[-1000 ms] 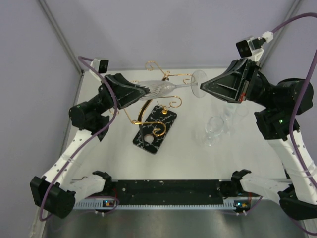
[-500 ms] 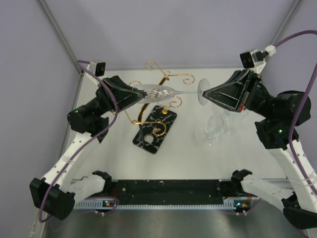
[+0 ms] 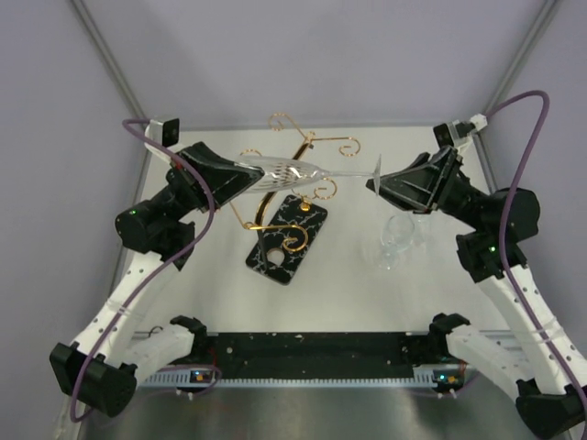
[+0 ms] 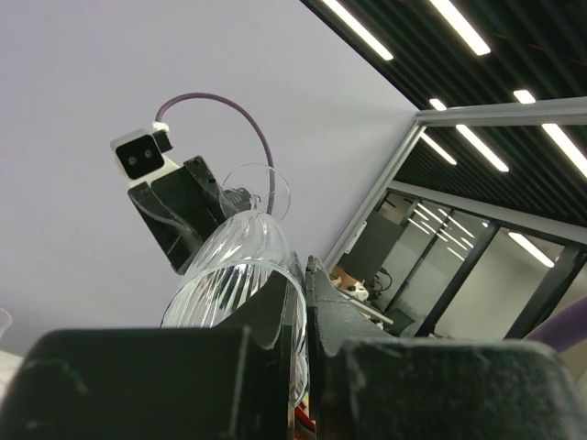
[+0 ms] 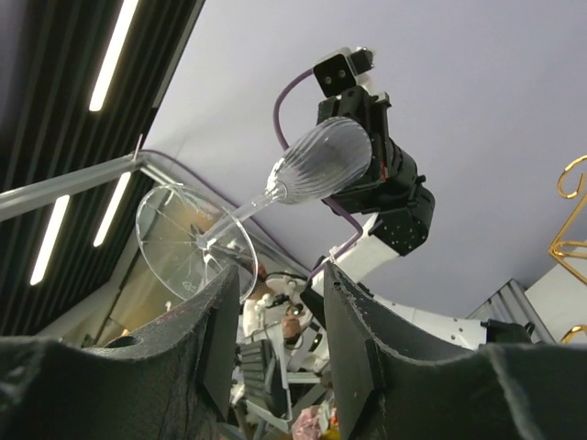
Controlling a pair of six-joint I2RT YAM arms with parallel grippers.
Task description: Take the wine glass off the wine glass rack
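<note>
1. Since the picture a second ago, the right arm has swung lower and inward and the left arm has drawn back a little toward its wall. The wine glass (image 3: 292, 171) between them has stayed about where it was.
2. The rack (image 3: 284, 240) stands on the table (image 3: 330, 293). No glass can be seen hanging from its gold arms.
3. The left claw (image 3: 249, 174) is clenched on the rim of the wine glass's bowl. It carries the glass sideways in the air above the rack, foot pointing right.
4. The right claw (image 3: 378, 186) has its fingers spread and grips nothing. Its tips sit just beside the glass's foot; whether they touch it cannot be told.
5. Progress: the lift looks largely done, since in the right wrist view the stem runs free of the gold wire. What seems left is to carry the glass away from the rack and set it down.
6. The held wine glass is empty.
7. The spare glasses (image 3: 396, 240) sit on the table below the right arm, well apart from the rack. They look empty; whether they stand upright is unclear.
</note>
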